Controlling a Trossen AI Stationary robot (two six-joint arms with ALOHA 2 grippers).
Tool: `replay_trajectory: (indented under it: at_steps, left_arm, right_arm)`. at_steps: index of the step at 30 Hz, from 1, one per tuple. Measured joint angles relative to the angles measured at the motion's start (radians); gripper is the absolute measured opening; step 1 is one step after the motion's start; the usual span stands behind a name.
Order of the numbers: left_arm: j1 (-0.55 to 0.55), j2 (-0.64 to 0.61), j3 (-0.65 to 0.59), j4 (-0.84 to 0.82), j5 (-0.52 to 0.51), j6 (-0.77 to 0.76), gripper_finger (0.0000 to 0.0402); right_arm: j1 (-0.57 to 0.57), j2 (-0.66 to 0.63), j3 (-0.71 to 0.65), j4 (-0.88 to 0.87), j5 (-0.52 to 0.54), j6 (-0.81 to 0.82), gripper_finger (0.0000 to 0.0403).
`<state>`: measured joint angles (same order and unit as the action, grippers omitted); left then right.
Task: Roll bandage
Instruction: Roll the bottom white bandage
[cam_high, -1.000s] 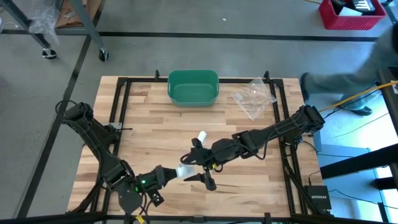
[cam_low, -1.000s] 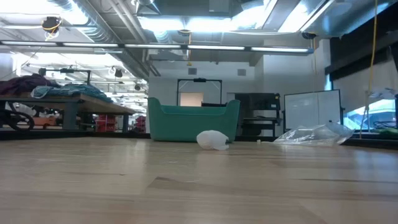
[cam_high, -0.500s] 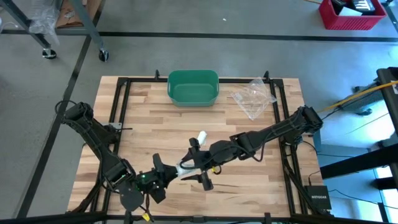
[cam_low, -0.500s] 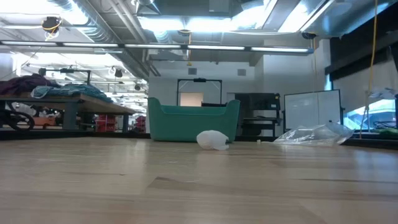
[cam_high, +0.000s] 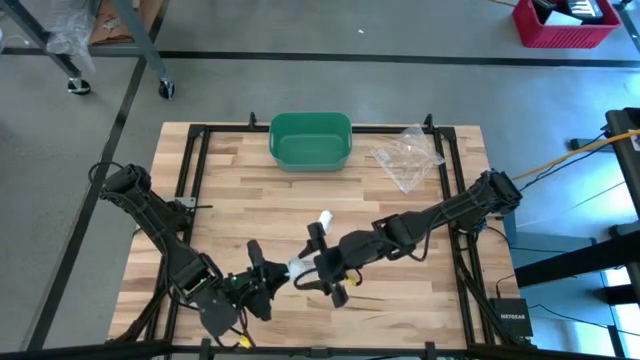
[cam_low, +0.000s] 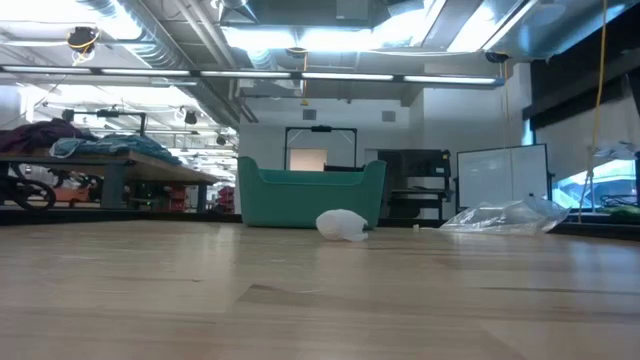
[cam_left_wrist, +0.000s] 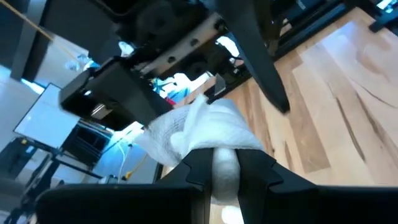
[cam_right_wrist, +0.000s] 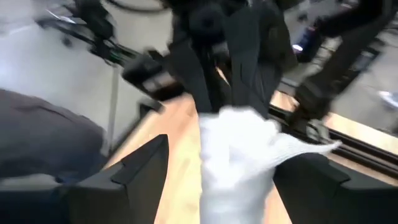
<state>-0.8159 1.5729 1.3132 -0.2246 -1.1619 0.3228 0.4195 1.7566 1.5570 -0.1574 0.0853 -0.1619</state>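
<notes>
Bandage (cam_high: 298, 268) in hand, high over the front middle of the surface (cam_high: 230, 200), bunched into a soft white wad, not yet a neat roll. Pinched at one end by the left hand (cam_high: 266, 281), clenched on the cloth; seen in the left wrist view as a crumpled lump (cam_left_wrist: 205, 130) bulging out past the dark fingers (cam_left_wrist: 255, 168). Flanked on the other side by the right hand (cam_high: 322, 266), spread wide and gripping nothing, one finger (cam_right_wrist: 137, 168) to each side of the cloth (cam_right_wrist: 239, 149) in the right wrist view.

Judged as the step of catching the loose end to start or tighten a turn. To do it well: hold the left pinch firm and steady as the anchor. Bring the right hand squarely over the free edge, not the thick middle, before closing. Close gently, since soft gauze slips and flattens. Turn about the long axis of the wad, with light tension between the two hands, so that layers stack instead of twisting. Avoid pulling apart hard, or the wad may unravel or slide out of the left pinch.

Farther out: small white piece (cam_high: 323, 218) lying alone mid-surface, green bin (cam_high: 311, 140) at the far edge, clear bag (cam_high: 407, 155) beside it.
</notes>
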Motion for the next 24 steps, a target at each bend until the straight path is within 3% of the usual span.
replay_trajectory:
  at_steps: [5,18,20,24]
  left_arm:
    - [0.000,-0.013,0.001,0.018,-0.043,-0.018,0.0040]
    - [0.000,-0.011,0.001,0.032,-0.050,-0.001,0.0040]
    - [0.001,-0.011,0.001,0.032,-0.051,0.000,0.0040]
    - [-0.001,-0.011,0.001,0.033,-0.054,0.001,0.0040]
  right_arm:
    - [0.015,-0.021,0.000,-0.060,0.139,-0.058,0.0269]
    - [0.026,-0.090,0.000,-0.249,0.188,-0.008,0.0269]
    - [0.034,-0.106,-0.001,-0.315,0.228,0.006,0.0269]
    - [0.055,-0.156,-0.001,-0.287,0.302,0.001,0.0269]
